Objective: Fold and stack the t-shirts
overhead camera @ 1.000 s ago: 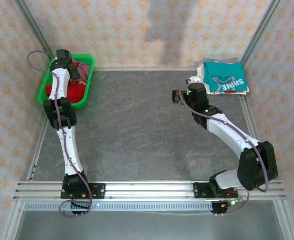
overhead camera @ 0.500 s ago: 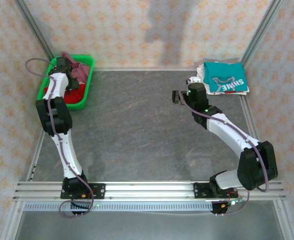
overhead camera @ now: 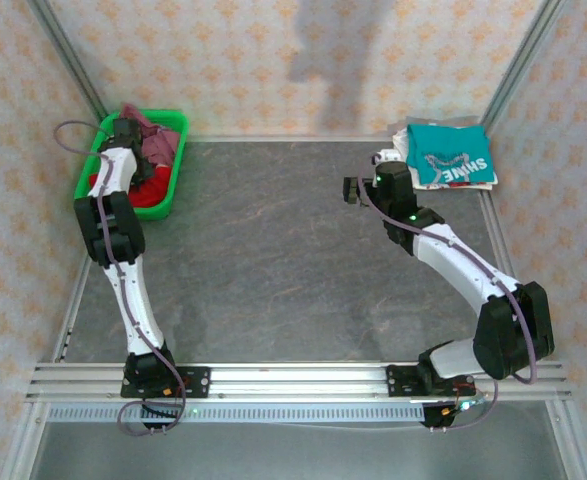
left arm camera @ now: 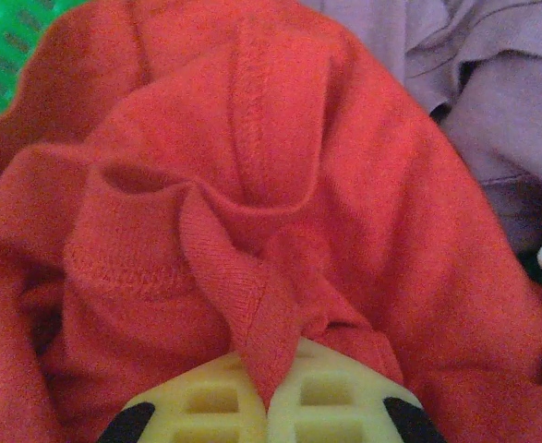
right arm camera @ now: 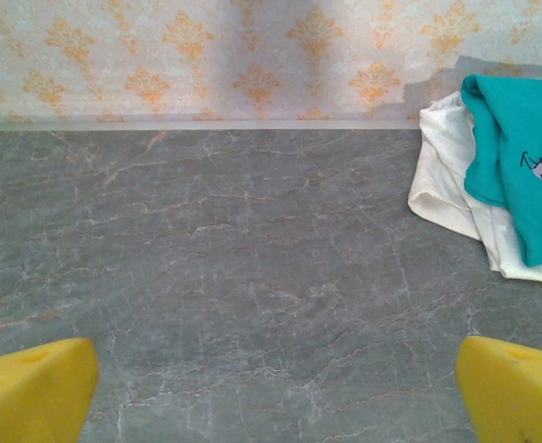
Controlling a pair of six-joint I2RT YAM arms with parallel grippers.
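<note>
The near and middle stretch of the grey marbled table (overhead camera: 273, 260) is seen bare. On its right half, past the middle, the right gripper (right arm camera: 271, 392) is held above the table surface. Its jaws are set wide apart, with nothing between them and nothing touched by them.

Beyond that gripper, in the far right corner, a stack of two garments is laid flat on the table. The teal t-shirt (overhead camera: 451, 155), printed with white lettering, is placed on top. The whitish t-shirt (right arm camera: 451, 180) is spread under it, and its edge is left showing along the side nearer the gripper. The stack and the gripper are well apart.

In the far left corner, the green mesh basket (overhead camera: 178, 165) is set close to the patterned wall (right arm camera: 252, 55). The left gripper (left arm camera: 269, 406) is found down inside it. Its jaws are clamped together on the red t-shirt (left arm camera: 252, 185), with a ridge of cloth near a stitched hem pinched between the two yellow pads (left arm camera: 206, 401). The red t-shirt is crumpled in the basket, and the dusty mauve t-shirt (left arm camera: 492, 101) is bunched against it at the basket's far end.
</note>
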